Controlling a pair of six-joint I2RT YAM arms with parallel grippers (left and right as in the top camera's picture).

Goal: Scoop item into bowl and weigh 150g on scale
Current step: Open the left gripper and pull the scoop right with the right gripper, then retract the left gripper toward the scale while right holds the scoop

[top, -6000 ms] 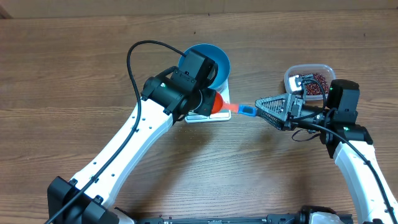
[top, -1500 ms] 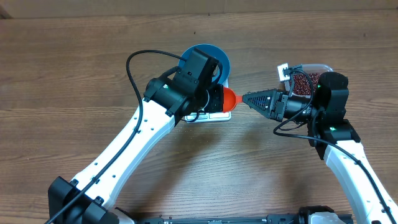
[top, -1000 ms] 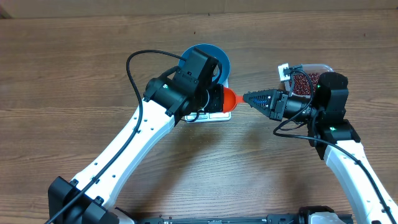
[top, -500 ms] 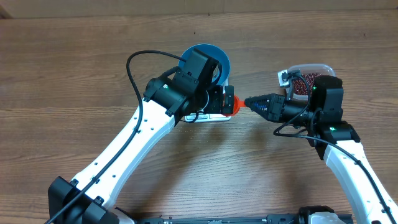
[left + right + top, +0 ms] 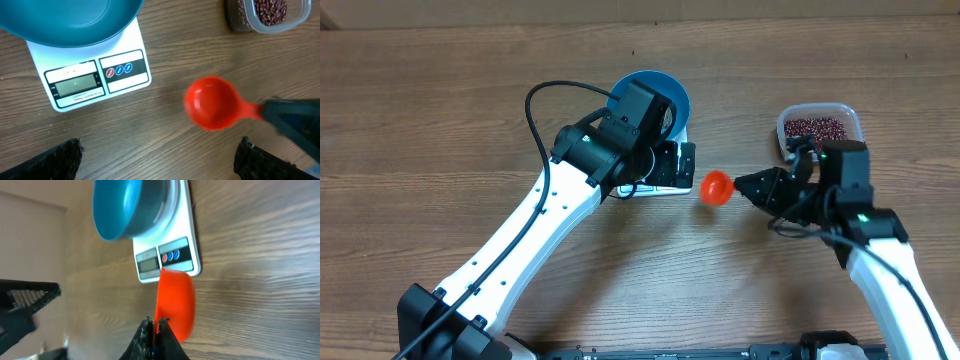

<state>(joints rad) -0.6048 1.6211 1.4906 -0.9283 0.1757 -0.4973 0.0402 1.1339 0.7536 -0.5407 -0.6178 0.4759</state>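
Note:
The blue bowl stands on the white scale, partly under my left arm. My left gripper hangs open over the scale's display end, with nothing between its fingers. My right gripper is shut on the handle of a red scoop, whose cup looks empty, just right of the scale. The item, dark red beans, lies in a clear tub.
The clear tub sits at the back right, behind my right wrist. Bare wooden tabletop surrounds the scale. My left arm crosses the table from the front left.
My left gripper has opened and let go of the red scoop. My right gripper has drawn back to the right and toward the front, taking the scoop off the scale's edge.

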